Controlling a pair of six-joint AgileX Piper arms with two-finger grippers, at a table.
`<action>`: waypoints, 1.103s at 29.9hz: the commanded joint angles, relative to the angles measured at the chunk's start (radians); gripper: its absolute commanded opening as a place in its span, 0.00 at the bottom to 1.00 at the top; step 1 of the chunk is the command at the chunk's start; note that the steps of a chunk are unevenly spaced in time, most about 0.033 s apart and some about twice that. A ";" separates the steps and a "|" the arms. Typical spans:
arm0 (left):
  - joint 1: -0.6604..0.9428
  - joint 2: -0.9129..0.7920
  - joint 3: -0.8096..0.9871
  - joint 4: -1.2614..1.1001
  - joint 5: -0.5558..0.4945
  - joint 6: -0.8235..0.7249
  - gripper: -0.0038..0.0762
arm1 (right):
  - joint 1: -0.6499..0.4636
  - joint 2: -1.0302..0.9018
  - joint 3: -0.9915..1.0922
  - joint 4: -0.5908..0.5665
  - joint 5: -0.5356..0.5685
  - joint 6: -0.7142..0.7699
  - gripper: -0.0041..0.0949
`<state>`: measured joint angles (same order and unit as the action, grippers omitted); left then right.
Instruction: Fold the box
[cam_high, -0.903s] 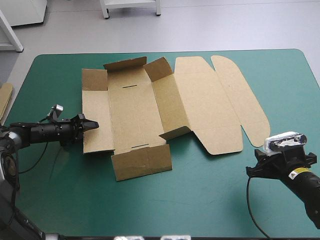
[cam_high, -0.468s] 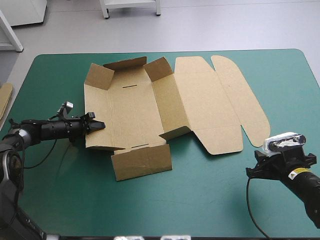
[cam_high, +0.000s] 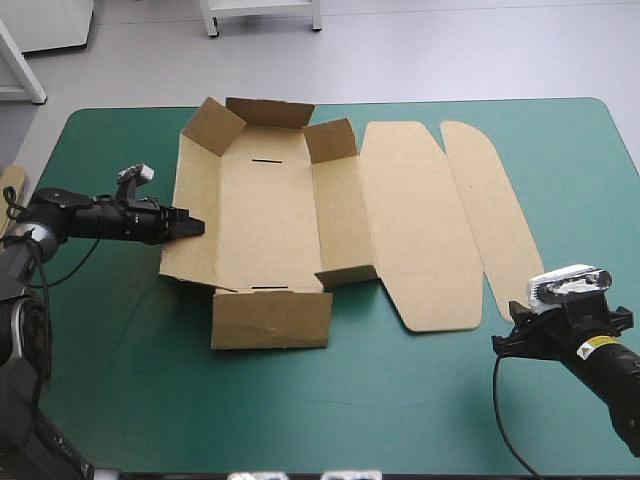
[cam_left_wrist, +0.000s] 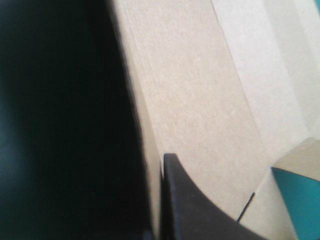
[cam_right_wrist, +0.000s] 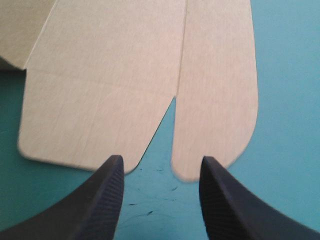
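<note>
The brown box (cam_high: 265, 220) lies in the middle of the teal-green cover with its walls partly raised and its lid (cam_high: 410, 230) flat to the right. My left gripper (cam_high: 193, 227) reaches in from the left and is shut on the box's left wall (cam_high: 195, 200). In the left wrist view the board (cam_left_wrist: 200, 100) runs edge-on between my fingers (cam_left_wrist: 200, 215). My right gripper (cam_right_wrist: 160, 170) stands open just above the cover at the near right, short of the lid's rounded flaps (cam_right_wrist: 215, 100). It holds nothing.
A strip of more brown board (cam_high: 10, 185) shows at the table's left edge. The box's near flap (cam_high: 270, 320) lies flat toward the front edge. Bare cover (cam_high: 400, 400) stretches between that flap and my right arm (cam_high: 590, 350).
My left gripper has shut on the box's left wall. That wall and the far flaps have risen, and the whole box has swung slightly, its lid end toward the near side. The right arm stayed still.
</note>
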<state>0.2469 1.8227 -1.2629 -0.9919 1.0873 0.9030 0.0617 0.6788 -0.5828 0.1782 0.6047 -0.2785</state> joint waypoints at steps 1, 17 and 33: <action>-0.077 -0.047 -0.137 0.227 0.123 0.017 0.04 | 0.001 0.002 -0.036 -0.003 -0.054 -0.008 0.49; -0.372 -0.046 -0.452 0.568 -0.102 0.387 0.04 | 0.001 0.002 -0.036 0.001 -0.054 -0.008 0.48; -0.724 -0.049 -0.460 1.168 -0.560 0.144 0.04 | 0.001 0.058 -0.041 0.015 -0.013 0.134 0.49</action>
<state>-0.4389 1.8290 -1.6877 0.0600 0.6268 1.1835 0.0617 0.7074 -0.5839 0.1823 0.6333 -0.1532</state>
